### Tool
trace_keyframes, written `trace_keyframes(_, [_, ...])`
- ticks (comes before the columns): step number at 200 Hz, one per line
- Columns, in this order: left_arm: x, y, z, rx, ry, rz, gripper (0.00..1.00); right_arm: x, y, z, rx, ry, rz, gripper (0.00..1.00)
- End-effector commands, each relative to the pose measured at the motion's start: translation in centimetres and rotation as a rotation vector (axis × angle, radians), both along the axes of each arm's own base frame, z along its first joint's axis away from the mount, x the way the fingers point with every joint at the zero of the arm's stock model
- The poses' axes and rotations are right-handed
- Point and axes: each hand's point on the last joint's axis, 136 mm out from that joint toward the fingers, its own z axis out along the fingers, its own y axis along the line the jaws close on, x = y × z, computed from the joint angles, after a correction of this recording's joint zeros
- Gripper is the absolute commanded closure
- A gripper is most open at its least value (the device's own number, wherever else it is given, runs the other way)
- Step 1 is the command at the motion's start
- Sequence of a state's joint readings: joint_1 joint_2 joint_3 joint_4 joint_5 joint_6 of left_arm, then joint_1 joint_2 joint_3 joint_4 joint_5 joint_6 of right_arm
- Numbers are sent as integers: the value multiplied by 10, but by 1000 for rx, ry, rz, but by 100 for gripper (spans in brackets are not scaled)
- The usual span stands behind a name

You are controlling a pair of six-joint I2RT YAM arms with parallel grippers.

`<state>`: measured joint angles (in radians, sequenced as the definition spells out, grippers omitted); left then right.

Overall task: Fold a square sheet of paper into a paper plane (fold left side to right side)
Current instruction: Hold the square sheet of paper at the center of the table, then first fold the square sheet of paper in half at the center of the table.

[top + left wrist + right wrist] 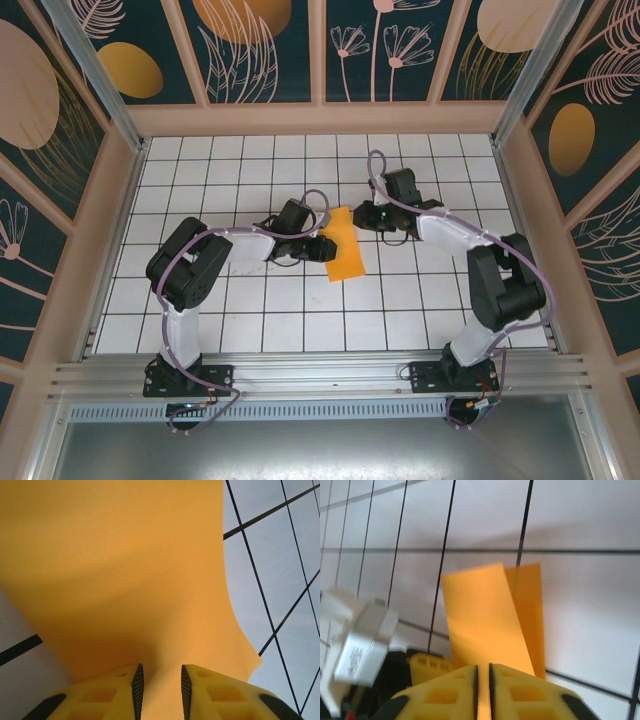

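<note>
1. At the 7 o'clock corner of the white tiled table (250, 310), the left arm (185, 280) is bolted, and it is stretched toward the middle of the table.
2. The left gripper (322, 245) is seen at the 9 o'clock edge of the square sheet of paper (345, 255).
3. From the left wrist, the left gripper (162, 682) is seen with its jaws a little apart. The orange square sheet of paper (130, 580) is spread across the gap and curves upward. Whether it is really pinched cannot be told.
4. The sheet is placed near the centre of the table, narrower than a square, with its long side running from 12 to 6 o'clock.
5. At the 1 o'clock corner of the sheet, the right gripper (358, 215) is found.
6. From the right wrist, the right gripper (483, 680) is seen almost fully closed, and a thin strip of the square sheet of paper (485, 620) shows through the gap between its pads. One layer is raised, and a second layer is seen behind it at 2 o'clock.
7. The right arm (500, 290) is bolted at the 5 o'clock corner.
</note>
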<state>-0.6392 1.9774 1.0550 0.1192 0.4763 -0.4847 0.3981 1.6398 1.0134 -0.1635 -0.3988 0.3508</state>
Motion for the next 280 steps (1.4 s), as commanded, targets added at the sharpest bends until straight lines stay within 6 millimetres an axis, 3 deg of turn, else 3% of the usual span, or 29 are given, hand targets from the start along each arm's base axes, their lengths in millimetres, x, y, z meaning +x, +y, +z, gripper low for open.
trace_keyframes(1, [-23, 21, -34, 119, 101, 29, 71, -54, -1, -39, -24, 187, 40, 95])
trace_keyframes(29, [-22, 21, -32, 118, 97, 33, 71, -83, 17, -65, -13, 278, 89, 97])
trace_keyframes(85, [-19, 18, -21, 100, 78, 32, 71, -91, -1, -104, -142, 362, 50, 97])
trace_keyframes(134, [1, 2, 21, -10, 32, 32, 68, -108, -16, -124, -219, 426, 55, 97])
trace_keyframes(151, [8, -1, 27, -24, 20, 35, 68, -108, -16, -125, -222, 431, 57, 97])
trace_keyframes(227, [15, 4, -3, 22, 31, 68, 68, -109, -19, -128, -243, 440, 62, 97])
trace_keyframes(280, [35, 24, -11, 70, 5, 148, 67, -115, -25, -132, -270, 459, 63, 97])
